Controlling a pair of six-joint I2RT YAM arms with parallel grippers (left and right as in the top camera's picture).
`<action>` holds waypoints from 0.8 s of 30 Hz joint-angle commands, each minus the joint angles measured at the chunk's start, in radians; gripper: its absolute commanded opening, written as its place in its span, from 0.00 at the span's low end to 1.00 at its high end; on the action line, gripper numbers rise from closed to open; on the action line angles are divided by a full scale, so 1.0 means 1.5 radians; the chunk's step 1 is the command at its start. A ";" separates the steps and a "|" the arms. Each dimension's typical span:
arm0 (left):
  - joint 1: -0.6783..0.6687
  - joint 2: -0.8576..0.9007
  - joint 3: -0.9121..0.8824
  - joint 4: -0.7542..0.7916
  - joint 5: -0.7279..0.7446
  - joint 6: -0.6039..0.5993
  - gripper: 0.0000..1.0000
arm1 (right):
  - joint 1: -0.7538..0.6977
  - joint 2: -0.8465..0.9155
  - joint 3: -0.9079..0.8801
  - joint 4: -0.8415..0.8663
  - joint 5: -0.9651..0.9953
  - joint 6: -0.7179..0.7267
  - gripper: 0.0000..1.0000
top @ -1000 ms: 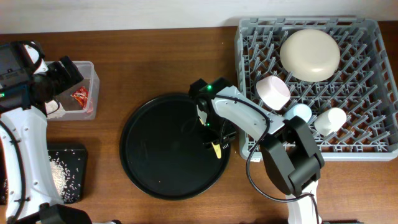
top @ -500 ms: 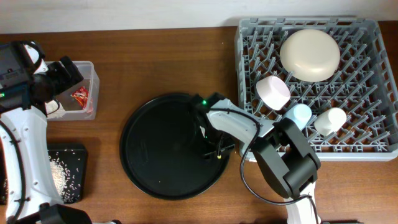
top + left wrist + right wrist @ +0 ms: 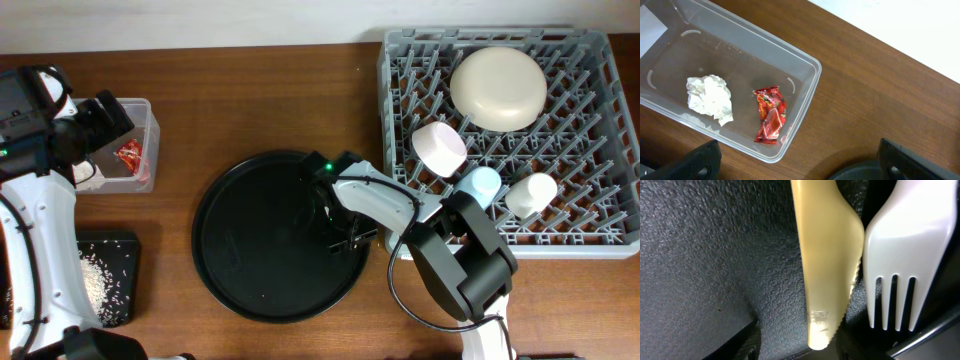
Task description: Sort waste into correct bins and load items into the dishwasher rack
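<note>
In the right wrist view a pale yellow utensil (image 3: 827, 260) with a serrated edge lies flat on the round black tray (image 3: 705, 250), with a white fork (image 3: 905, 245) beside it. My right gripper (image 3: 798, 352) is open. Its fingers stand either side of the yellow utensil's tip, with a gap on the left. From overhead, the right gripper (image 3: 340, 235) hides both utensils. My left gripper (image 3: 810, 167) hangs wide open above the clear tub (image 3: 805, 95), which holds the tissue wad (image 3: 710, 97) and red wrapper (image 3: 770, 120).
The grey rack (image 3: 600, 230) at the right holds the cream bowl (image 3: 498, 88), pink bowl (image 3: 438, 147), blue cup (image 3: 483, 182) and white cup (image 3: 532, 193). The shallow black tray (image 3: 125, 250) at the front left holds rice (image 3: 95, 280).
The right gripper has come down a little toward the tray's front. The yellow tip that showed below it is now hidden under it. The left arm has not moved.
</note>
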 commanded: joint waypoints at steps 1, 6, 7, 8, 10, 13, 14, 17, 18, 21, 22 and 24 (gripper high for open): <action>0.003 0.002 0.003 0.001 0.005 -0.001 0.99 | 0.001 0.001 -0.011 0.018 0.056 -0.004 0.52; 0.003 0.002 0.003 0.001 0.005 -0.001 0.99 | 0.001 -0.023 -0.010 0.029 0.086 -0.006 0.52; 0.003 0.002 0.003 0.001 0.005 -0.001 0.99 | 0.001 -0.023 -0.010 0.031 0.090 -0.006 0.52; 0.003 0.002 0.003 0.001 0.005 -0.001 0.99 | 0.001 -0.023 -0.010 0.038 0.091 -0.006 0.53; 0.003 0.002 0.003 0.001 0.005 -0.001 0.99 | 0.001 -0.023 -0.010 0.039 0.090 -0.006 0.53; 0.003 0.002 0.003 0.001 0.005 -0.001 0.99 | 0.003 -0.023 -0.010 0.010 0.070 -0.005 0.53; 0.003 0.002 0.003 0.001 0.005 -0.001 0.99 | 0.004 -0.023 -0.010 0.005 0.062 -0.003 0.52; 0.003 0.002 0.003 0.001 0.005 -0.001 0.99 | 0.007 -0.023 -0.010 -0.023 0.033 0.014 0.53; 0.003 0.002 0.003 0.001 0.005 -0.001 0.99 | 0.006 -0.024 -0.010 -0.024 0.041 0.014 0.53; 0.003 0.002 0.003 0.001 0.005 -0.001 1.00 | 0.006 -0.028 0.009 -0.022 0.075 0.014 0.53; 0.003 0.002 0.003 0.001 0.005 -0.001 0.99 | 0.006 -0.028 0.018 -0.019 0.075 0.014 0.53; 0.003 0.002 0.003 0.001 0.005 -0.001 0.99 | 0.006 -0.029 0.031 -0.014 0.076 0.014 0.53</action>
